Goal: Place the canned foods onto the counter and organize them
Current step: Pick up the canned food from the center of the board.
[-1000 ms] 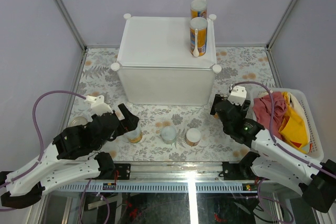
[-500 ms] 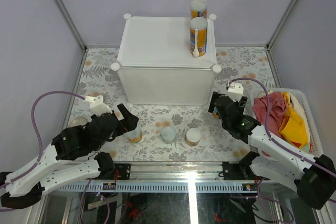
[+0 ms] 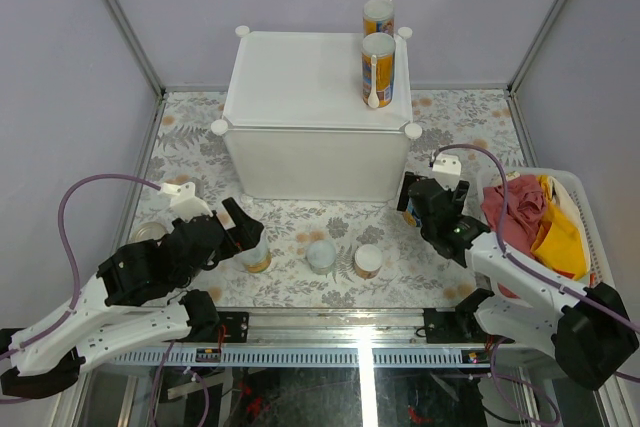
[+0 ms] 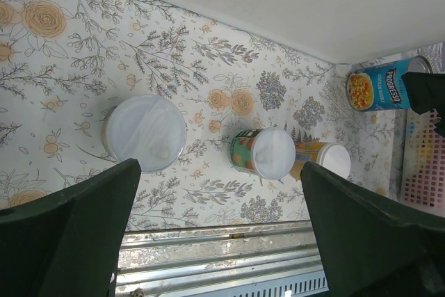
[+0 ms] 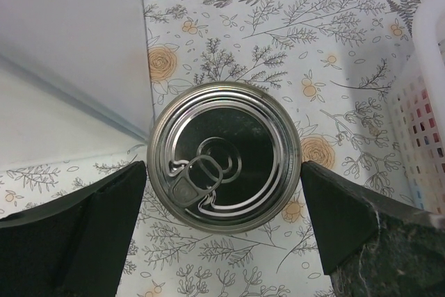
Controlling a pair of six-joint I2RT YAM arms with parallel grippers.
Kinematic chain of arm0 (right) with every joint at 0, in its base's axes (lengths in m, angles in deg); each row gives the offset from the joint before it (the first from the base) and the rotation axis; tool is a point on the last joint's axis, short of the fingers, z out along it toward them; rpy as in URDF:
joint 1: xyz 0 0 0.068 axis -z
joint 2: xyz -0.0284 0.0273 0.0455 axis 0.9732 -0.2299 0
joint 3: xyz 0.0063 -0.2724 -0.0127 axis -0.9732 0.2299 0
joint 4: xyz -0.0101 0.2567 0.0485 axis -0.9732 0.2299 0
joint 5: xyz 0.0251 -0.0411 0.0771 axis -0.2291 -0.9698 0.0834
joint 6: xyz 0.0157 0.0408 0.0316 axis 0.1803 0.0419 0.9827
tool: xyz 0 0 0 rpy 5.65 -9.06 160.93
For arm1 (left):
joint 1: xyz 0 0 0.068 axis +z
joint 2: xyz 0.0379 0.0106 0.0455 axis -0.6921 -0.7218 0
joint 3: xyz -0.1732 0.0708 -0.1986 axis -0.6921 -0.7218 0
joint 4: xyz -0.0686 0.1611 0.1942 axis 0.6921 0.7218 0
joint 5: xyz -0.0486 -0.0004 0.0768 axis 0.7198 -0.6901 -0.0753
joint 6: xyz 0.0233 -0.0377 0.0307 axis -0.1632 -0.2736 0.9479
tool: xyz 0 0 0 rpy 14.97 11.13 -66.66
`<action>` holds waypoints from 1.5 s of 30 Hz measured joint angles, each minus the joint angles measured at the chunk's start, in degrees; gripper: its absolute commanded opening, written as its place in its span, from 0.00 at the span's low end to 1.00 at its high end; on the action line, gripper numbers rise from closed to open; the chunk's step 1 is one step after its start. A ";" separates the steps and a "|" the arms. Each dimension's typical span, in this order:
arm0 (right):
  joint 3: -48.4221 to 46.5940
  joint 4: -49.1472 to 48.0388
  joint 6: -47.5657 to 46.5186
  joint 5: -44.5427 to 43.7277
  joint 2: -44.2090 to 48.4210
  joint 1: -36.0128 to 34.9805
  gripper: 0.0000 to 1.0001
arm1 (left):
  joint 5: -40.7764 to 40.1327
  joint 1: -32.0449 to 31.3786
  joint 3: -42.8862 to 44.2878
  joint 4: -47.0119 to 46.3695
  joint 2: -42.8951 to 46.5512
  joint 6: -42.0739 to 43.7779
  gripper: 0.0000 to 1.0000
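Two tall yellow-orange cans (image 3: 378,69) (image 3: 379,17) stand on the right edge of the white counter (image 3: 300,87). On the floral table stand a pale-lidded can (image 3: 321,255) and a short orange can (image 3: 368,261). Another orange can (image 3: 256,256) sits just under my left gripper (image 3: 243,230). That gripper (image 4: 219,227) is open and empty above the wide white lid (image 4: 144,133), with a green can (image 4: 264,154) beside it. My right gripper (image 5: 222,175) is open, its fingers either side of the pull-tab top of the blue-labelled tin (image 5: 224,156) (image 4: 382,87), beside the counter's corner (image 5: 69,46).
A white slatted basket (image 3: 590,247) of red and yellow cloth stands at the right, close to my right arm. A metal-topped tin (image 3: 150,232) peeks out behind my left arm. A metal rail (image 3: 330,322) runs along the near table edge.
My right gripper has shifted slightly up and left, toward the counter's front right corner. The left arm and the cans have stayed put.
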 measured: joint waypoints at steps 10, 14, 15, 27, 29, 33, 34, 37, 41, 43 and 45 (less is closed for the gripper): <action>0.07 -3.65 -1.33 2.36 -3.32 2.86 0.99 | -0.35 0.00 0.00 0.00 -0.22 0.35 1.00; 0.07 -5.70 -1.86 2.99 -4.52 3.82 1.00 | -0.44 0.00 0.00 0.00 -0.48 0.70 1.00; 0.09 -6.14 -1.97 3.06 -4.76 4.00 1.00 | -0.44 0.00 0.00 0.00 -0.57 0.72 1.00; 0.20 -10.69 -3.45 4.63 -7.63 5.90 0.99 | -0.48 0.00 0.13 0.04 -1.75 1.09 1.00; 0.20 -11.10 -3.67 4.87 -7.93 6.08 0.99 | -0.46 0.00 0.17 0.04 -1.90 1.07 1.00; 0.20 -11.67 -3.93 5.60 -8.59 6.62 0.99 | -0.46 0.00 0.17 0.04 -2.38 1.07 1.00; 0.20 -11.87 -4.00 5.97 -8.81 6.84 0.99 | -0.46 0.00 0.17 0.04 -2.49 1.07 1.00; 0.20 -12.50 -4.07 6.73 -9.46 7.48 0.99 | -0.46 0.00 0.17 0.04 -2.86 1.07 1.00; 0.20 -13.09 -4.33 7.82 -10.10 8.28 0.79 | -0.46 0.00 0.17 0.04 -3.06 1.05 1.00; 0.20 -13.35 -4.81 8.31 -10.12 8.59 0.70 | -0.48 0.00 0.17 0.04 -3.06 1.05 1.00; 0.24 -13.62 -5.09 8.83 -10.12 8.92 0.65 | -0.46 0.00 0.17 0.04 -3.06 1.03 1.00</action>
